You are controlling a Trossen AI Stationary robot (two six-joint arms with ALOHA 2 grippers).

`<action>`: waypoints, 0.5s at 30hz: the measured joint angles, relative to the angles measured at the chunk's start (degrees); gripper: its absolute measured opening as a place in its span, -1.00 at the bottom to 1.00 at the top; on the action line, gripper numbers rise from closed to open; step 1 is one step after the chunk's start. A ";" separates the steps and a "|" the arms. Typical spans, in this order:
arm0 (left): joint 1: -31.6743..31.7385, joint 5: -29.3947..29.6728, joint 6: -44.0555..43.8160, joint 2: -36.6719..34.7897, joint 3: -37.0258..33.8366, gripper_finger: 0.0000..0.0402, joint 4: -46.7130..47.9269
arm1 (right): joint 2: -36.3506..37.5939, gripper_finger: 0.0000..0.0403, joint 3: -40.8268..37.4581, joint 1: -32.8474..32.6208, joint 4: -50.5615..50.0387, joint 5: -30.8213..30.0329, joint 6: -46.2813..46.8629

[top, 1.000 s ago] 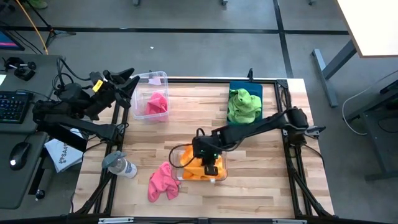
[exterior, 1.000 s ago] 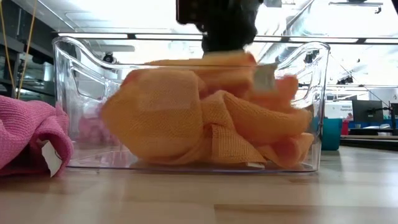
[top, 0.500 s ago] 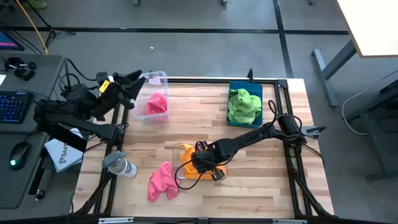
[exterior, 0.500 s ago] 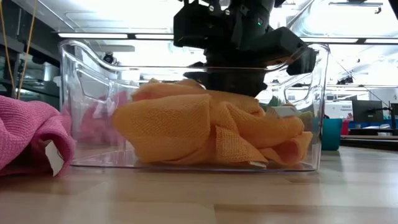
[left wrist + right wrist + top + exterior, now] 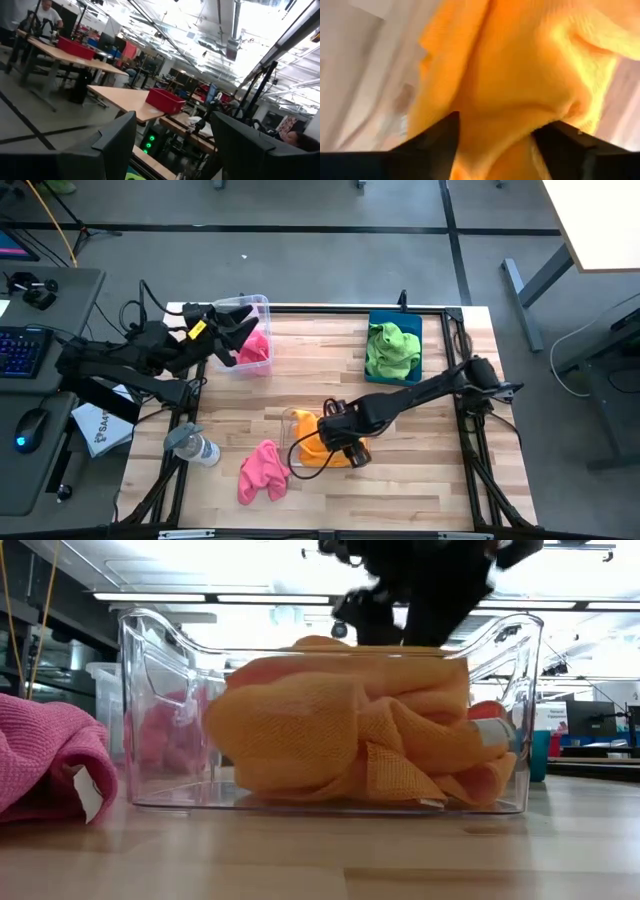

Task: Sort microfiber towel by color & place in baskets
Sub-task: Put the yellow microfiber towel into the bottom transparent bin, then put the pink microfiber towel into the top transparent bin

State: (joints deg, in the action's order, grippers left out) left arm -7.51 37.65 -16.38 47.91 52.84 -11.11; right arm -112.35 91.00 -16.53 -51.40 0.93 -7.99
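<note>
Right gripper [image 5: 345,442] sits low over the near clear basket [image 5: 150,710] at the table's front centre, its fingers [image 5: 432,145] spread apart directly above the orange towels [image 5: 350,735] heaped inside, with the cloth filling the gap between them but not visibly pinched. Just left of that basket a pink towel [image 5: 262,470] lies loose on the wooden table [image 5: 420,480] near a clear bottle [image 5: 192,445]; farther back, green towels [image 5: 391,347] fill the blue basket [image 5: 410,320] and another pink towel [image 5: 255,345] lies in the second clear basket [image 5: 250,305], where the left gripper [image 5: 235,330] hangs over its edge with fingers [image 5: 112,145] parted and empty
</note>
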 joint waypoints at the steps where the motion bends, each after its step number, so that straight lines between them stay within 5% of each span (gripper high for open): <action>1: 0.00 0.02 0.18 0.09 0.00 0.21 -0.06 | 1.10 0.28 0.00 0.00 -0.40 0.50 0.00; 10: 0.00 0.07 4.12 0.36 0.17 0.21 -0.58 | 7.52 0.50 0.00 1.96 0.30 2.08 1.08; 15: -1.12 -0.96 4.14 8.59 9.23 0.20 16.90 | 12.38 0.50 0.00 4.02 -5.92 -2.14 3.29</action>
State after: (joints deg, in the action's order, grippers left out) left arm -8.63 36.69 -12.25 56.50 62.07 5.79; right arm -99.97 91.00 -12.52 -57.32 -1.21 -4.70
